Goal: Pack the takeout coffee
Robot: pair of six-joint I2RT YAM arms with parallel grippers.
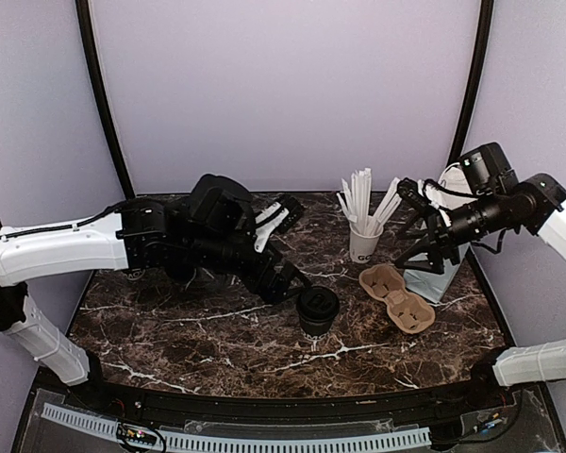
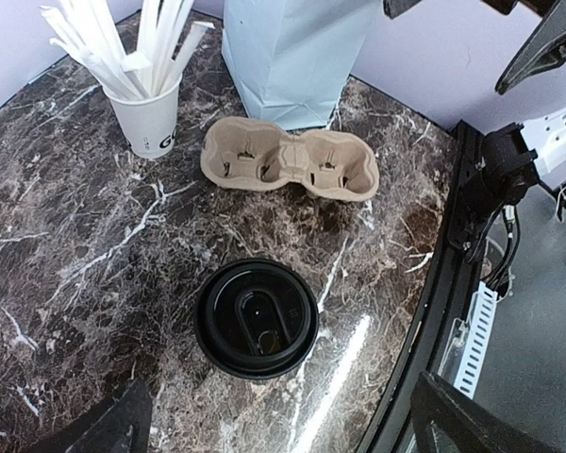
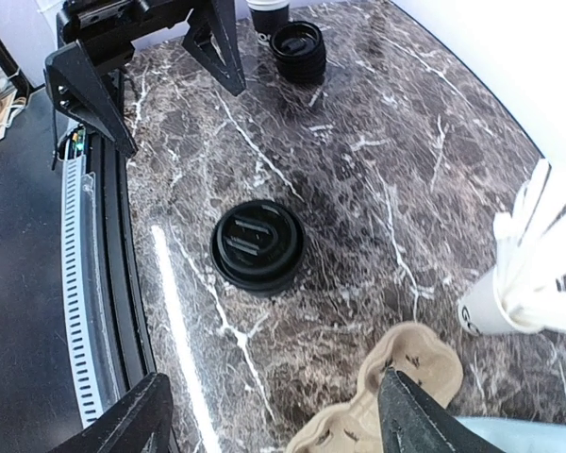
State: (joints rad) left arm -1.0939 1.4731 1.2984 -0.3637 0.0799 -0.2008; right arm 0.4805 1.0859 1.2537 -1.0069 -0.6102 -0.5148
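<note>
Takeout coffee, a small dark-sided paper cup with a round black plastic lid (image 1: 317, 310), stood upright on the brown marbled bench (image 1: 189, 330). It was close to the near edge, a little right of the middle, and nothing touched it.

The tan moulded-pulp two-cup carrier (image 1: 397, 297) lay just beside it toward the right edge, both wells empty. The pale blue paper bag (image 1: 434, 274) stood behind the carrier by the right edge. The white paper cup of white sticks (image 1: 364, 241) sat further toward the far edge, apart from the coffee.

The left gripper (image 1: 290, 247) was spread wide and empty, hanging just left of the cup and above it. In its wrist view the lid lay ahead of the fingers, not between them. The right gripper (image 1: 410, 225) was also spread and empty, up by the bag top and well apart from the cup.

Handling, as a judgement:
- The paper wall looked thin and soft, so it would likely dent under a hard squeeze.
- The weight was unknown, as the lid hid the contents. If full it would be heavier and could slosh, so it should be kept upright.
- The lid looked smooth and press-fitted, so a grab by the lid alone could slip or pop it off.
- The best hold looked to be across the side wall just under the lid rim, where the rolled edge stiffens the cup, with a gentle closing force.
- The low, wide shape left little wall to catch, so the fingers needed to come in low and level.
</note>
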